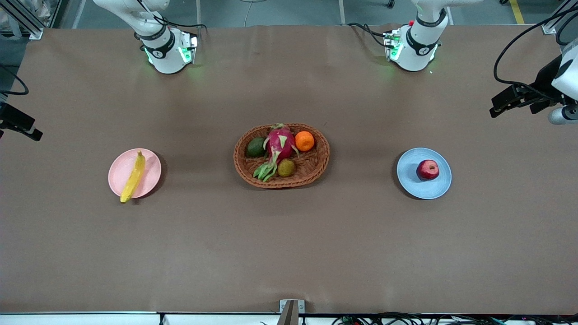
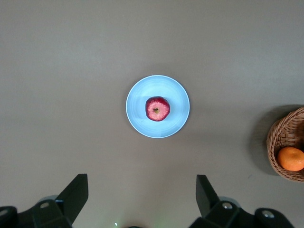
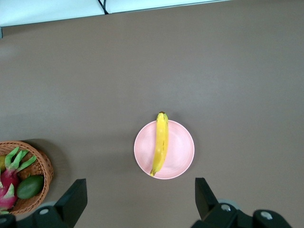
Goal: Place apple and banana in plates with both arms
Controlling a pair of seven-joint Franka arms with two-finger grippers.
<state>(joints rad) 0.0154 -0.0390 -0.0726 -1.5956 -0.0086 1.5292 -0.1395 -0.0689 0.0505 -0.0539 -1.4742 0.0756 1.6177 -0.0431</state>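
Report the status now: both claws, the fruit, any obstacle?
Left claw open, high over blue plate; apple on it. Right claw open over pink plate; banana on it. No obstacle.

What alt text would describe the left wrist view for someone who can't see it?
A red apple sits in the middle of a blue plate on a brown table, seen from above. The open left pincer hangs over the table, and a basket with an orange shows at the edge.

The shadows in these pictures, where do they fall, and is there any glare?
Front view: soft shadows beside the basket and both plates; green lamp glow at the arm bases. Left wrist view: the basket's shadow is broad and blurred, none sharp around the apple. Right wrist view: even light on the banana, no glare.
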